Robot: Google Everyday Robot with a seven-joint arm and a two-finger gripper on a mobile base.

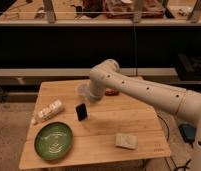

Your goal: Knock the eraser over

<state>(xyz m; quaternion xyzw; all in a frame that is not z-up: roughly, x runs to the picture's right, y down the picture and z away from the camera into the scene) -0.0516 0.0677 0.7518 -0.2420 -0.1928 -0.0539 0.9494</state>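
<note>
The eraser (82, 111) is a small black slab standing upright near the middle of the wooden table (144, 125). My white arm reaches in from the right and bends down over the back of the table. My gripper (92, 95) hangs at its end, behind and slightly right of the eraser and a short gap above it, not touching it. A clear cup (82, 90) sits right beside the gripper at the back.
A green plate (54, 141) lies at the front left. A white bottle (49, 111) lies on its side left of the eraser. A pale flat pad (126, 141) lies front right. A small red thing (112, 92) shows behind the arm.
</note>
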